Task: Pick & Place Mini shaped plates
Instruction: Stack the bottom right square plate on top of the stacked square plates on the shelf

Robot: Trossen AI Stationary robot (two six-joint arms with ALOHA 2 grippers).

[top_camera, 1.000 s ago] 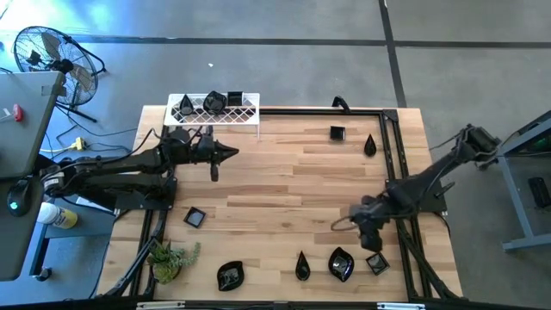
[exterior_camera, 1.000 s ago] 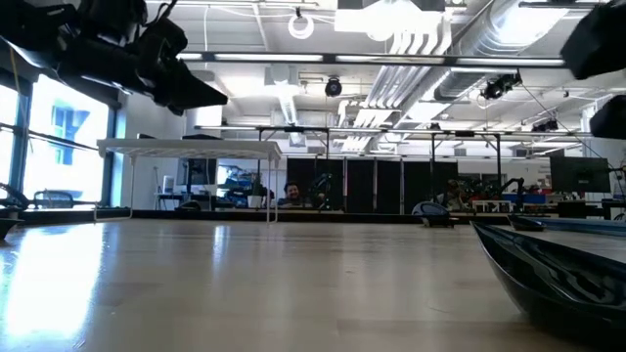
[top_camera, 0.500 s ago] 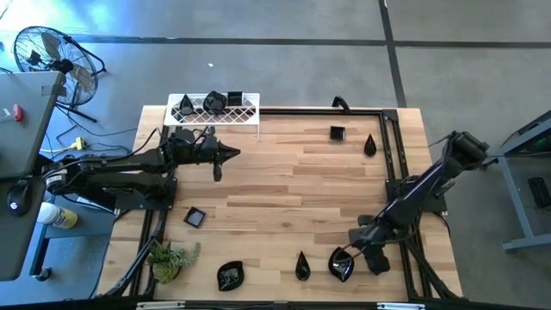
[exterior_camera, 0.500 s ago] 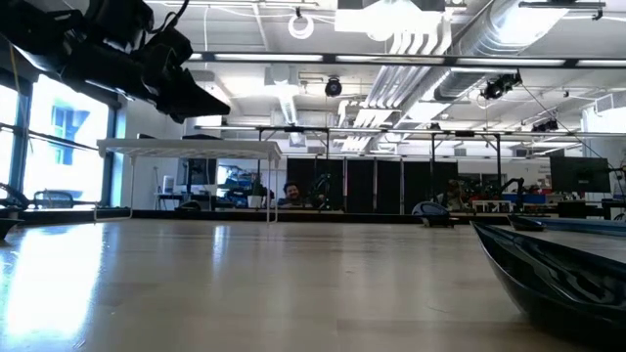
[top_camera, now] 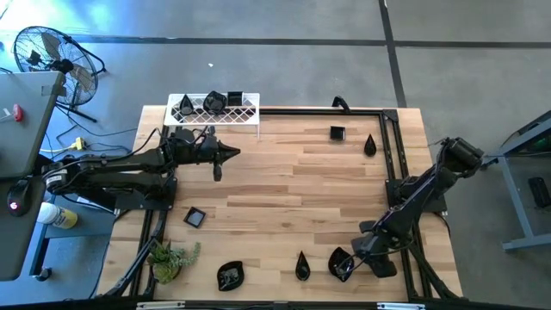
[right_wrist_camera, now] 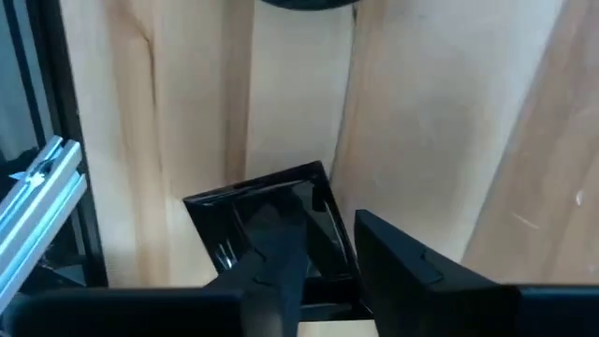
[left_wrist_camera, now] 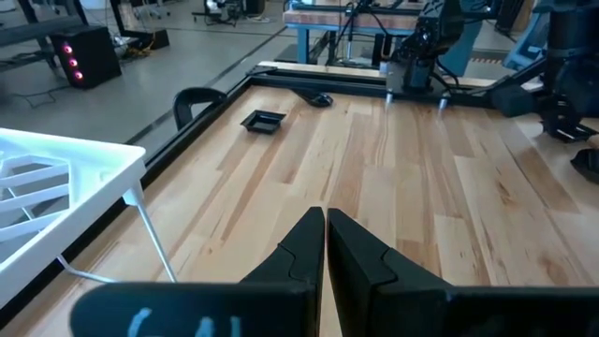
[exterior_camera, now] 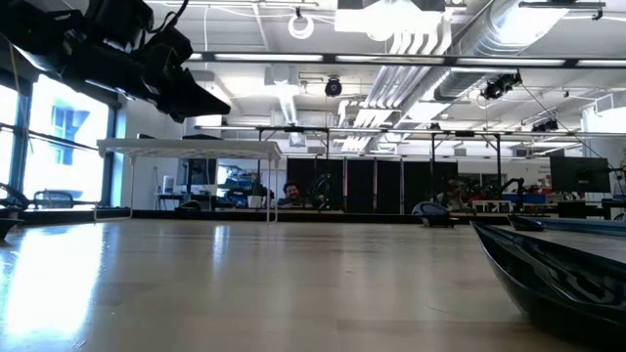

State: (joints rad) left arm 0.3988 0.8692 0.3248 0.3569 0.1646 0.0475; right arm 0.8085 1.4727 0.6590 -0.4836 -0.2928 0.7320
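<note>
The right gripper point(right_wrist_camera: 323, 257) is down at the table's point(top_camera: 284, 189) near right corner, its fingers straddling one wall of a square black mini plate point(right_wrist_camera: 271, 220) (one finger inside the dish, one outside). Whether they have clamped it, I cannot tell. A leaf-shaped plate point(top_camera: 341, 263) lies just beside it. The left gripper point(left_wrist_camera: 325, 245), fingers pressed together and empty, hovers near the white wire rack point(top_camera: 215, 109), which carries a few more plates. Others lie scattered about the table.
</note>
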